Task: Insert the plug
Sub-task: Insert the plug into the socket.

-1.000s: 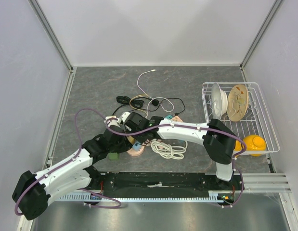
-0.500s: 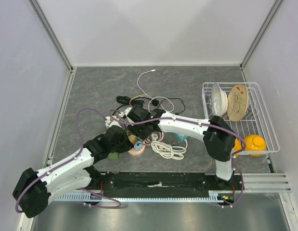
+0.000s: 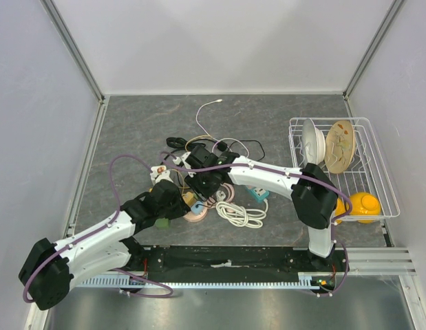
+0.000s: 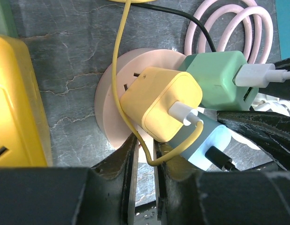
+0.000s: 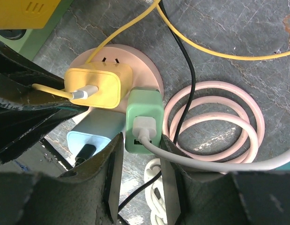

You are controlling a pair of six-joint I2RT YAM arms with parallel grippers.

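A round pink socket (image 4: 112, 93) lies on the grey table; it also shows in the right wrist view (image 5: 145, 65) and in the top view (image 3: 194, 215). A yellow charger (image 4: 159, 101) sits plugged in its face, with a light blue charger (image 4: 201, 140) beside it. My right gripper (image 5: 140, 140) is part open around a green charger (image 5: 145, 117) with a white cable, at the socket's edge next to the yellow one. My left gripper (image 4: 144, 143) is closed narrowly on the socket's near rim. In the top view both grippers meet over the socket, left (image 3: 182, 199) and right (image 3: 204, 184).
A coiled pink cable (image 5: 215, 122) lies right beside the socket, and a coiled white cable (image 3: 240, 214) just in front. Black and yellow cables tangle behind (image 3: 192, 144). A yellow power strip (image 4: 18, 103) lies to the left. A wire dish rack (image 3: 378, 206) with plates and a yellow bowl (image 3: 364, 205) stands right.
My right gripper stayed in about the same place over the pink socket with the green charger. The left arm has hardly moved.
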